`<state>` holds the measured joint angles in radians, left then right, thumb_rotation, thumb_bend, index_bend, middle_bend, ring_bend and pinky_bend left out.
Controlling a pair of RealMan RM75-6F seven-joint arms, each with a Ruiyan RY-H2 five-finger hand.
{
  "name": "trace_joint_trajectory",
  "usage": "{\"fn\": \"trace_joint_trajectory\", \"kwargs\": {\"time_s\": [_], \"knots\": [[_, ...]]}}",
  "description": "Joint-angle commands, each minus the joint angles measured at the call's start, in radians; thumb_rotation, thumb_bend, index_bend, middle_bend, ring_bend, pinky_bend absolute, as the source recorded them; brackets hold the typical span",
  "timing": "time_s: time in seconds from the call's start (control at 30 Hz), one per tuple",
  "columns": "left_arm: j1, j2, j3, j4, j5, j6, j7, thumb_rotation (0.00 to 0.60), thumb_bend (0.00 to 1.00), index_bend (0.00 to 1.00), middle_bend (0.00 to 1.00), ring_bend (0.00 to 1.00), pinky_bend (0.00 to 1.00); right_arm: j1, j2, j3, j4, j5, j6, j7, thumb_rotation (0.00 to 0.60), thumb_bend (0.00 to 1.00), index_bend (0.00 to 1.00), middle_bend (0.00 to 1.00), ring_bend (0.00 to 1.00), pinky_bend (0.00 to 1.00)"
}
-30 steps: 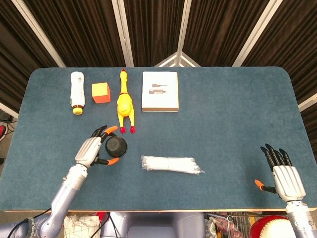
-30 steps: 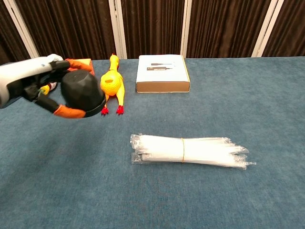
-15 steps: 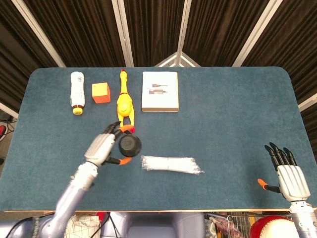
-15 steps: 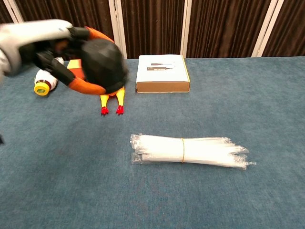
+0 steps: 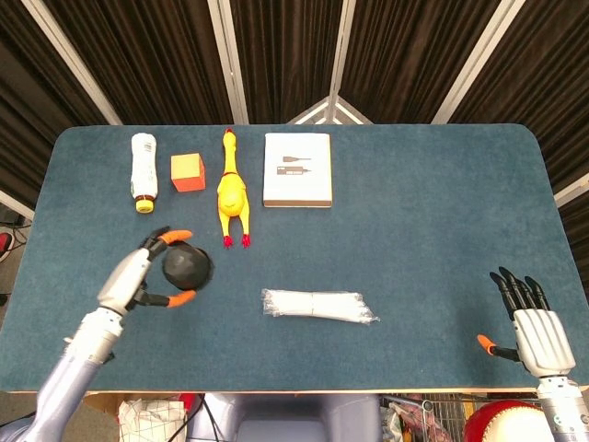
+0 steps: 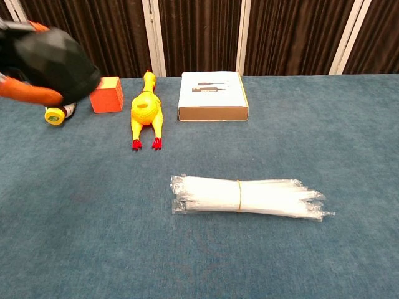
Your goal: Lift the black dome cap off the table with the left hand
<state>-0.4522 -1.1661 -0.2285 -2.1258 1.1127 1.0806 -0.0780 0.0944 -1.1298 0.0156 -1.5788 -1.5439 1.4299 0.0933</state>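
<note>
The left hand (image 5: 138, 276) is wrapped around the black dome cap (image 5: 187, 267), held up off the surface (image 5: 414, 212). In the chest view the hand is mostly cut off.

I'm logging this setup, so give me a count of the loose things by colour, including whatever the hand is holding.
Black: 1, the cap, held in the left hand
Yellow: 1, the chicken
Orange: 1, the cube
White: 3, the bottle, the box, the bundle
Total: 6
</note>
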Motion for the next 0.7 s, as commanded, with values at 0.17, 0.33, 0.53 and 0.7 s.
{"fn": "trace_joint_trajectory", "kwargs": {"time_s": [0.17,0.33,0.53,0.7], "knots": [[0.007,-0.057,-0.053,-0.075,0.003,0.131,0.163,0.6,0.55,0.22,0.43,0.0,0.0,-0.011,0.014,0.0,0.0,0.002,0.018,0.021,0.6,0.19,0.02,0.03,0.12,0.0],[0.087,0.056,-0.051,-0.093,0.079,0.177,0.026,0.6,0.55,0.24,0.44,0.0,0.0,-0.014,0.015,-0.006,-0.005,-0.009,0.02,0.02,0.6,0.19,0.02,0.03,0.12,0.0],[0.011,-0.062,0.074,0.015,0.078,0.013,0.156,0.6,0.55,0.23,0.43,0.0,0.0,-0.008,0.012,-0.007,-0.018,-0.013,0.011,0.007,0.6,0.19,0.02,0.03,0.12,0.0],[-0.06,-0.201,0.062,0.077,-0.038,-0.043,0.223,0.6,0.55,0.22,0.42,0.0,0.0,-0.004,0.006,-0.01,-0.013,-0.013,0.0,-0.001,0.6,0.19,0.02,0.03,0.12,0.0]]}}
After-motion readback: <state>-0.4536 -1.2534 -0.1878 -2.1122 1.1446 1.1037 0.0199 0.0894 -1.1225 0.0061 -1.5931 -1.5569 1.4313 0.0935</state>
